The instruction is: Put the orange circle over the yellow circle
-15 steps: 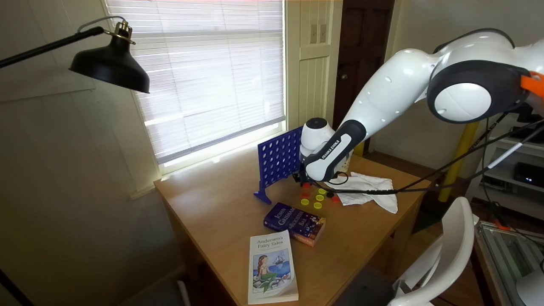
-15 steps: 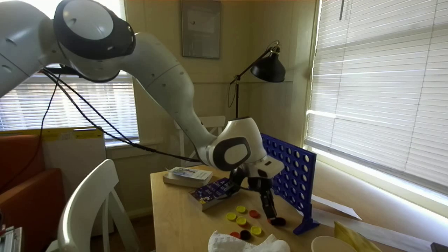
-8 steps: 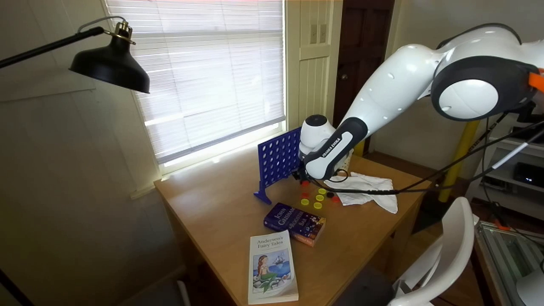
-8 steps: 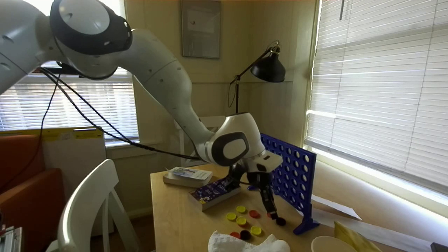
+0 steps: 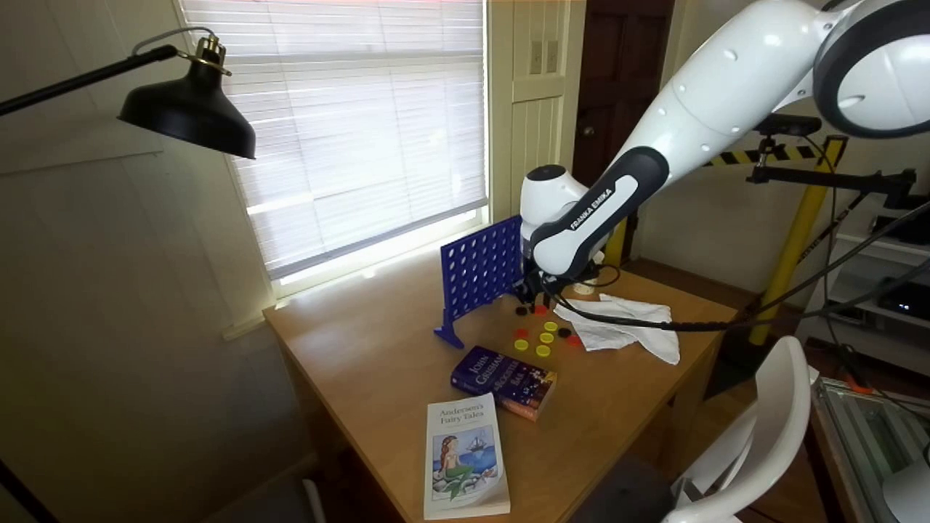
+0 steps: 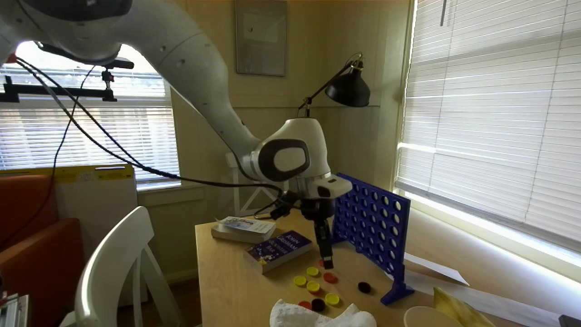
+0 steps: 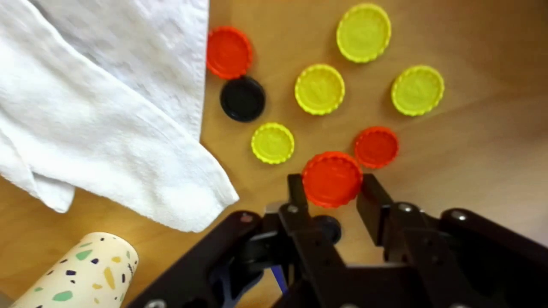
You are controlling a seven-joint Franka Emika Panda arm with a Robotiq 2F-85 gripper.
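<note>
Gripper (image 7: 332,185) downward, tight on orange circle (image 7: 332,177)

Arm (image 5: 694,102) reads "FRANKA EMIKA", white book (image 5: 467,457) "Andersen's Fairy Tales", purple book (image 5: 504,382) "John Grisham", "Rooster Bar".

Blue grid (image 6: 374,222): upright wall, near the gripper (image 6: 327,262). White cloth (image 7: 107,128): rumpled, patterned cup (image 7: 85,273) close by. Yellow tokens (image 7: 320,89): low, passable overhead, bare wood between. Purple book (image 6: 279,250): flat, across the yellow tokens from the cloth. Narrow lane: between grid foot (image 6: 396,293) and nearest black token (image 6: 364,287).
</note>
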